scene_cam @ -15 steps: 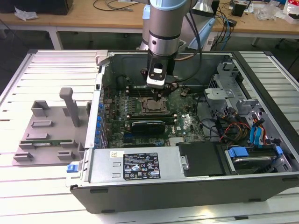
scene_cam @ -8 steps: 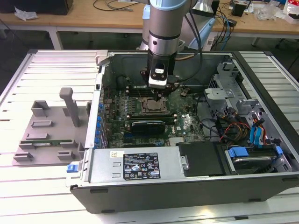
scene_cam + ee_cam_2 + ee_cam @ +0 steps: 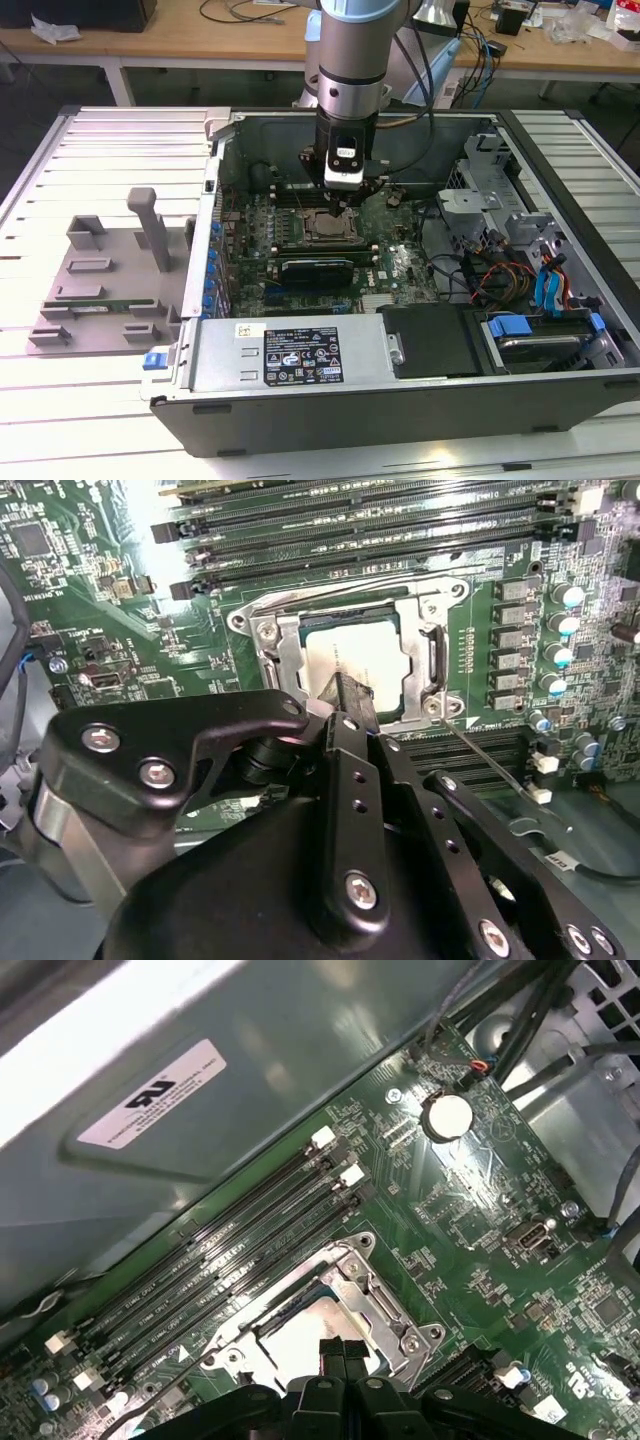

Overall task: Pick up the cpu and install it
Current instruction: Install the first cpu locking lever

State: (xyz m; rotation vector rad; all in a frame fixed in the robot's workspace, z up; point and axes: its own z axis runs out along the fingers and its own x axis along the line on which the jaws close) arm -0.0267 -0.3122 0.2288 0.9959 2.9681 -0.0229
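Note:
The cpu (image 3: pixel 372 660), a flat square chip with a shiny silver top, lies flat inside the metal-framed socket (image 3: pixel 272 650) on the green motherboard. In the first wrist view the cpu (image 3: pixel 292 1345) shows pale within the socket frame (image 3: pixel 378 1298). My gripper (image 3: pixel 350 692) hangs just over the chip's middle, its two black fingertips pressed together with nothing between them. In the first wrist view my gripper (image 3: pixel 343 1352) shows both tips side by side above the chip. In the exterior view my gripper (image 3: pixel 345 200) stands inside the open computer case, right above the socket (image 3: pixel 327 228).
Rows of memory slots (image 3: pixel 230 1250) run beside the socket. The case wall (image 3: pixel 215 190), the power supply (image 3: pixel 290 355), and drive cages with cables (image 3: pixel 520 270) ring the board. A grey fixture (image 3: pixel 100 280) holding a green memory stick sits at the exterior view's left.

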